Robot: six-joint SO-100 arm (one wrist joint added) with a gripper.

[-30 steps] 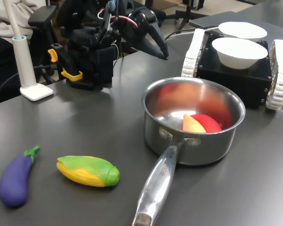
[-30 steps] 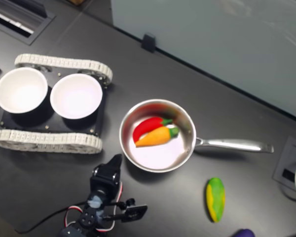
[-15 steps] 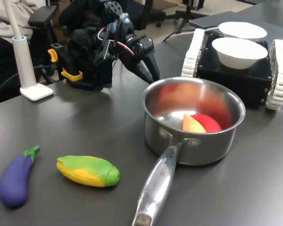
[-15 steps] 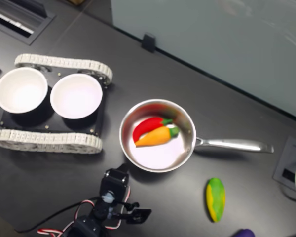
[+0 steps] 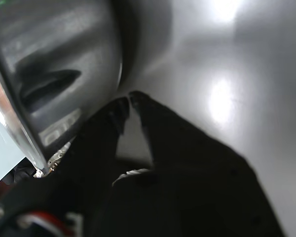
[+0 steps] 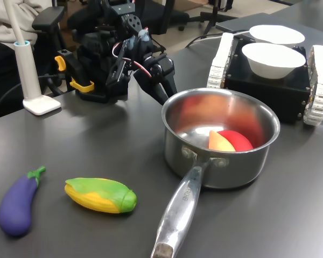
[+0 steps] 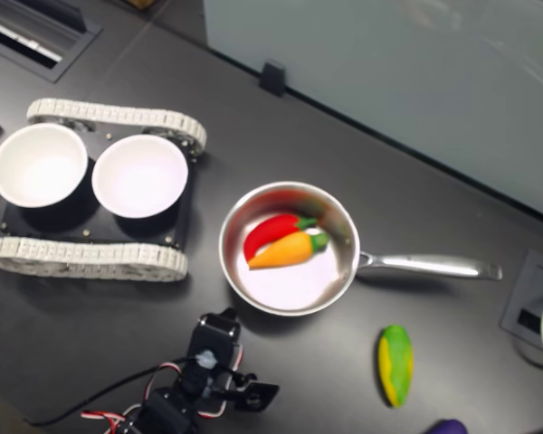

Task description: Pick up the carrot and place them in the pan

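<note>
The carrot [image 6: 219,141] lies inside the pan [image 6: 258,161].

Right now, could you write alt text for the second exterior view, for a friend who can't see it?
Seen from above on a dark table, a steel saucepan holds an orange toy carrot beside a red toy pepper. The robot's black pincer sits just outside the pan's rim. Two white bowls rest on a tracked base at the second exterior view's left; toy corn lies lower right.

Corn [image 6: 100,195] lies beside eggplant [image 6: 19,202] on table [image 6: 86,140].
</note>
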